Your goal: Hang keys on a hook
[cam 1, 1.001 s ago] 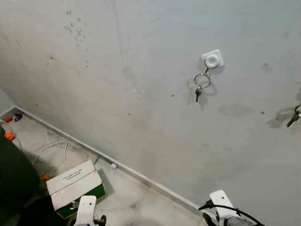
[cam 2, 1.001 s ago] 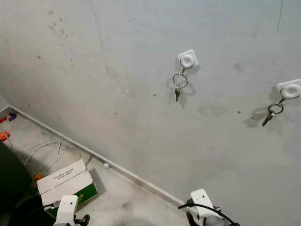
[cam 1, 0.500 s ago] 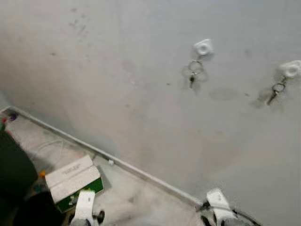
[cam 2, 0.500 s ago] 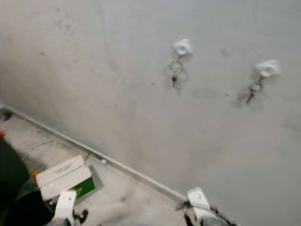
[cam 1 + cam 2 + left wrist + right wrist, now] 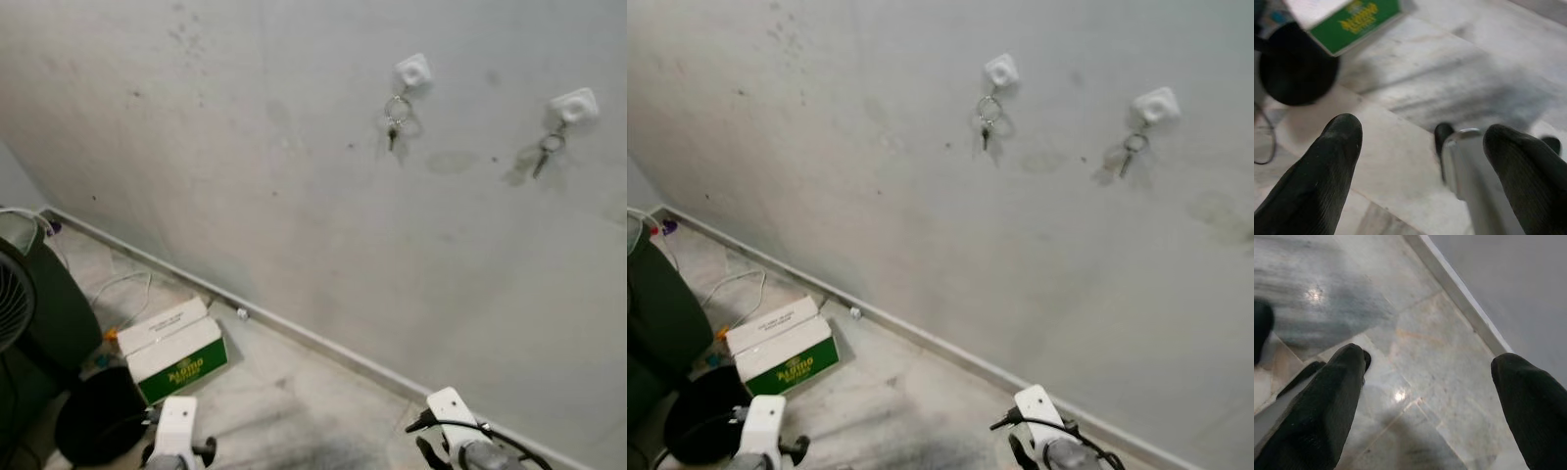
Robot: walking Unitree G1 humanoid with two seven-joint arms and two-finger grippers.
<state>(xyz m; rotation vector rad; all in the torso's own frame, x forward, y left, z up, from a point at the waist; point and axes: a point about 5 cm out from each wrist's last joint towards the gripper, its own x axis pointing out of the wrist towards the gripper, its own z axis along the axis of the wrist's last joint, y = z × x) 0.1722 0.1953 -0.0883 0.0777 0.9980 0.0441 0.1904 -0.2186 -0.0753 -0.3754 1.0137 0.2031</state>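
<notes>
Down at my far left stands a dark fan [image 5: 24, 304] with a round grille, its black disc base [image 5: 93, 431] flat on the floor. Just beside it lies a cardboard box [image 5: 174, 348], white on top and green on the side with yellow lettering, and a thin white cable [image 5: 118, 289] loops across the tiles behind it. The floor [image 5: 911, 392] is polished marble, pale with grey veins, and it meets the wall along a light baseboard [image 5: 323, 343] that slants across my view.

My left gripper [image 5: 1425, 142] hangs low over the marble, its two black ribbed fingers spread wide with nothing between them.

The wall [image 5: 245, 176] is matte grey plaster, scuffed and speckled with small dark marks. High on it sit two white square stick-on hooks. From the first hook [image 5: 412, 70] hangs a metal ring with a small key [image 5: 394, 116], flat against the plaster. To its right, well apart, the second hook [image 5: 574, 105] carries another ring and key [image 5: 547, 152], tilted a little.

My right gripper [image 5: 1430, 396] hangs low near the baseboard, its rubbery black fingers also held wide apart and empty over the glossy tiles.
</notes>
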